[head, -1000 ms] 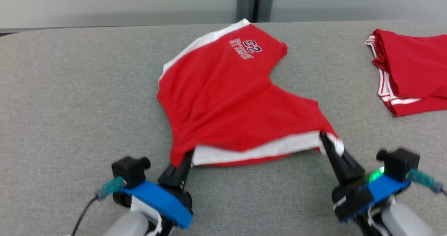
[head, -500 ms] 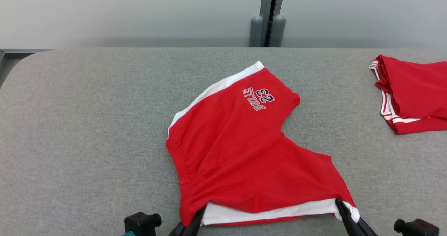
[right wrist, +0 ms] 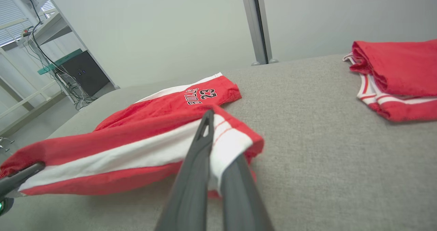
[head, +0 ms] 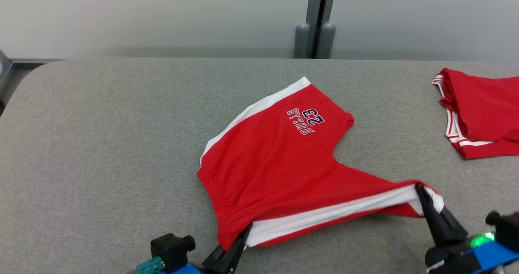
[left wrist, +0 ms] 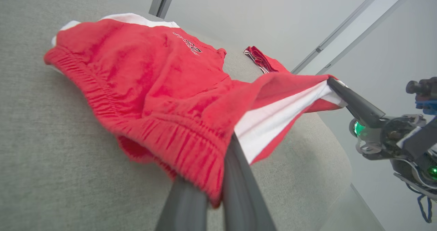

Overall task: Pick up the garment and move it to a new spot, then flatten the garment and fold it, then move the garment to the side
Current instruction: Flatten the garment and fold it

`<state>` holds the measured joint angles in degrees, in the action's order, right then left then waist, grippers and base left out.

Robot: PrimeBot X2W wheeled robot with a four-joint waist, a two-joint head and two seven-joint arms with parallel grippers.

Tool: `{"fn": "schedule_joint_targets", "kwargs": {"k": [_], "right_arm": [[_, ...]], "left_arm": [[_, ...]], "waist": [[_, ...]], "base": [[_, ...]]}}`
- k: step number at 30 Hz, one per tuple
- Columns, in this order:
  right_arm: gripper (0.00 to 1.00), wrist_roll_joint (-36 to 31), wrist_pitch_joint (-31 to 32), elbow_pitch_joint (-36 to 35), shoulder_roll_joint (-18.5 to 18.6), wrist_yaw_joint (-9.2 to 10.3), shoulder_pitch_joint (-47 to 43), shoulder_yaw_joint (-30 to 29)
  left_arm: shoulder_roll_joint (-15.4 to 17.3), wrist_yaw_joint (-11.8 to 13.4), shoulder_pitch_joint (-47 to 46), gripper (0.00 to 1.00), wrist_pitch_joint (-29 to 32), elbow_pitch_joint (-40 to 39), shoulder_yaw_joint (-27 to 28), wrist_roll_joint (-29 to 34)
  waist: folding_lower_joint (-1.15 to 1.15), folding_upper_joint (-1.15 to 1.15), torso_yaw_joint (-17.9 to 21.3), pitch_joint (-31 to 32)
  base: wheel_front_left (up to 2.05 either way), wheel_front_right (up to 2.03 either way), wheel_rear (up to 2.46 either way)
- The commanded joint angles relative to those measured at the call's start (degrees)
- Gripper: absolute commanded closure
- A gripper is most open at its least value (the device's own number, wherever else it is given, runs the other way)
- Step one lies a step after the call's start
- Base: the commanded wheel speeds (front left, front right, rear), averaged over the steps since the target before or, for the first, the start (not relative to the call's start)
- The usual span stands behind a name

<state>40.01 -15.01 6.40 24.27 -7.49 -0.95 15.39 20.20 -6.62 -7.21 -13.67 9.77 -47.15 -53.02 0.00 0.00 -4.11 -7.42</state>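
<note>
Now both pairs of jaws are closed on the red Bulls shorts [head: 275, 164]. The left gripper [head: 245, 234] pinches the waistband corner and the right gripper [head: 419, 189] pinches one leg hem. Between them the white stripe [head: 332, 215] is stretched, and beyond the jaws the rest lies on the grey table [head: 101, 144].

One marking is legible: dark, white-edged lettering [head: 306, 121] reading "BULLS" with the numeral "23". It is printed on the red fabric shorts with white side stripes [head: 279, 168], toward the garment's 1 o'clock end in my head view. In my left wrist view the same print is too blurred to read.
</note>
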Motion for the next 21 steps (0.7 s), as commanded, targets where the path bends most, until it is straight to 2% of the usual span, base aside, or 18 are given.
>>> {"fn": "schedule_joint_targets", "kwargs": {"k": [1,8,14,15,21], "right_arm": [[1.0,0.52,0.04,0.75,1.02,-0.01,2.26,-0.1],[1.0,1.86,0.91,4.98,4.32,-0.01,15.16,2.14],[1.0,2.65,4.3,10.05,6.47,-0.01,29.93,8.06],[1.0,2.65,4.3,10.05,6.47,-0.01,29.93,8.06],[1.0,4.1,8.22,18.28,7.35,-0.02,43.69,14.82]], "left_arm": [[-0.15,-0.31,-1.6,1.0,0.25,-0.11,-0.1,0.03],[-2.13,-0.76,-8.47,1.0,-0.06,0.96,0.49,-0.56],[-3.24,-0.96,-15.91,1.0,-0.52,4.31,1.29,-1.37],[-3.24,-0.96,-15.91,1.0,-0.52,4.31,1.29,-1.37],[-4.93,-0.87,-23.32,1.0,-1.03,7.63,0.39,-3.14]], "waist": [[0.0,0.0,-0.88,-0.82],[0.0,0.0,-4.79,-4.8],[0.0,0.0,-7.33,-9.53],[0.0,0.0,-7.33,-9.53],[0.0,0.0,-9.49,-14.33]], "base": [[0.0,0.0,0.0],[0.0,0.0,0.0],[0.0,0.0,0.0],[0.0,0.0,0.0],[0.0,0.0,0.0]]}}
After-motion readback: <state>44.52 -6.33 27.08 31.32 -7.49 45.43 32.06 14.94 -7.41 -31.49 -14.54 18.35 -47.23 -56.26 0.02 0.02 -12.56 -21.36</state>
